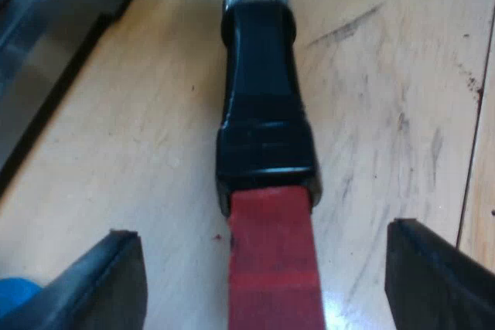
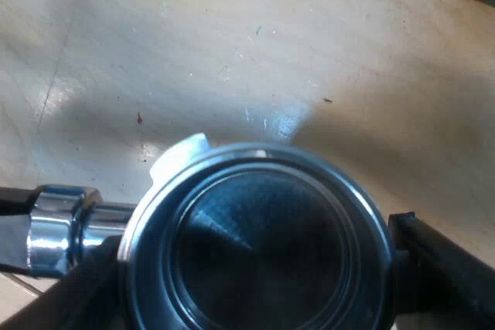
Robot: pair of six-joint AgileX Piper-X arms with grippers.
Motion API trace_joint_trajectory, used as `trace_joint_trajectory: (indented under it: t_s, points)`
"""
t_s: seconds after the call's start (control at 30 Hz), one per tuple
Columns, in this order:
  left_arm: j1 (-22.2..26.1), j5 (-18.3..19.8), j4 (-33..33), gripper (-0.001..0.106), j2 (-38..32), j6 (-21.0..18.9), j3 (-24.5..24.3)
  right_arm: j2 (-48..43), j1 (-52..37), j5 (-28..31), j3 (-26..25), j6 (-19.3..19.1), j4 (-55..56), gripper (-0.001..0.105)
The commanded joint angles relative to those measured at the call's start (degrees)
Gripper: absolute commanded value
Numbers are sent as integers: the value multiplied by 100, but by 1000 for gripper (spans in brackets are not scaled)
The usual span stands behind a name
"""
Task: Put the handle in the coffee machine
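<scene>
**Holder gripped at basket by right tool; left tool released around handle**

The right tool [image 2: 255,237] is clenched on the holder [image 2: 255,156], with its fingers pressed to opposite sides of the metal basket. The basket's open side faces the camera, above the wooden table [image 2: 232,52].

The left tool [image 1: 263,231] is released, fingers spread wide. The dark handle [image 1: 263,113] runs between them, its red end [image 1: 274,268] midway, touching neither finger.
</scene>
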Motion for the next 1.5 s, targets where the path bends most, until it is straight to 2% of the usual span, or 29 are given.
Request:
trace_joint_trajectory:
  t_s: [0.03,0.4,0.63,0.73,0.8,0.83,0.9,0.97,1.0,1.07,1.5]
  points:
    - [2,-8,-133,67,145,38,-8,-75,-10,-64,-52,8,-88,0]
    - [-31,15,-496,67,735,38,-8,-75,-10,-64,-52,44,-88,0]
    - [-31,27,-509,66,801,38,-8,-75,-10,-64,-52,44,-88,0]
    - [-31,27,-509,57,801,38,-8,-75,-10,-64,-52,44,-88,0]
    - [-31,94,-485,43,801,38,-8,-75,-10,-64,-52,44,-88,0]
    - [-31,109,-482,42,801,38,-8,-75,-10,-64,-52,44,-88,0]
    - [-31,236,-482,26,801,38,-8,-75,-10,-64,-52,44,-88,0]
    - [-31,345,-482,18,801,38,-8,-75,-10,-64,-52,44,-88,0]
    - [-31,486,-482,8,801,19,-8,-75,-10,-64,-52,44,-88,0]
    - [-31,593,-482,0,801,-9,-8,-75,-10,-64,-52,44,-88,0]
    - [-31,683,-482,0,801,-9,-8,-75,-10,-64,-52,51,-49,0]
